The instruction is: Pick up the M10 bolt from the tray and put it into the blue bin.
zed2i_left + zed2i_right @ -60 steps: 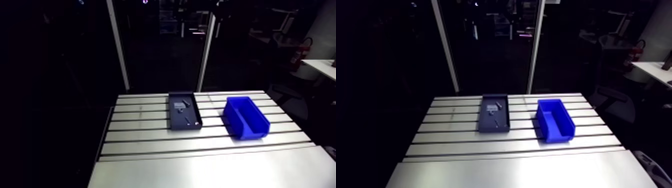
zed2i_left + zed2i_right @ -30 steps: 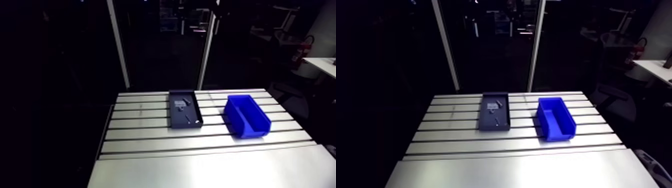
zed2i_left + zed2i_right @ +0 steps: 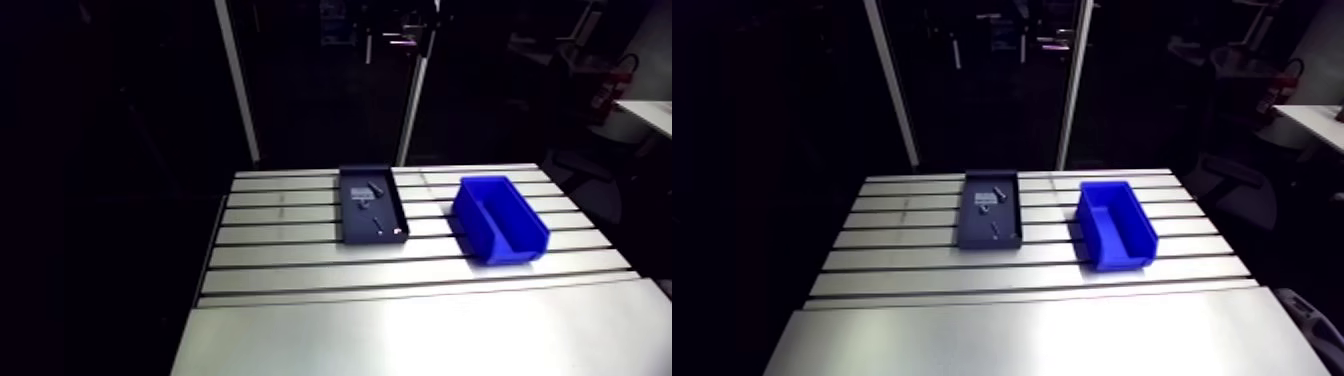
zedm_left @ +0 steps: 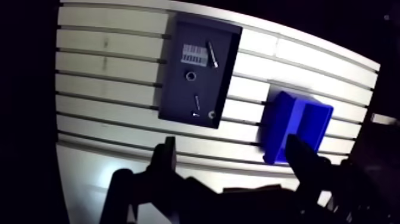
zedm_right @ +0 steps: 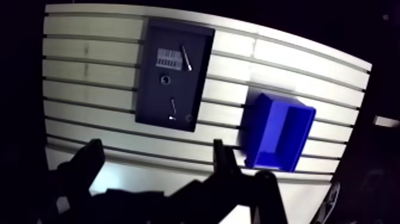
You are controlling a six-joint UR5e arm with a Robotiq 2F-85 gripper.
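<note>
A dark tray (image 3: 346, 224) lies on the slotted table, and the blue bin (image 3: 500, 218) stands to its right with a gap between them. In the wrist view the tray (image 4: 175, 89) holds a white label (image 4: 192, 54), a longer bolt (image 4: 212, 53) beside it, a ring-shaped part (image 4: 190, 75), a short screw (image 4: 196, 102) and a small piece (image 4: 210, 112). My gripper (image 4: 231, 146) hangs high above the table, nearer than the tray and bin (image 4: 296, 128), open with nothing between its fingers. The arm view does not show it.
The aluminium table (image 3: 300, 280) has long slots across it and a smooth plate along its near side. Two upright frame posts (image 3: 238, 90) stand behind the far edge. Left of the tray is bare table.
The whole arm view has shifted slightly, so the camera moved. Tray, bin and the parts in the tray keep their places on the table.
</note>
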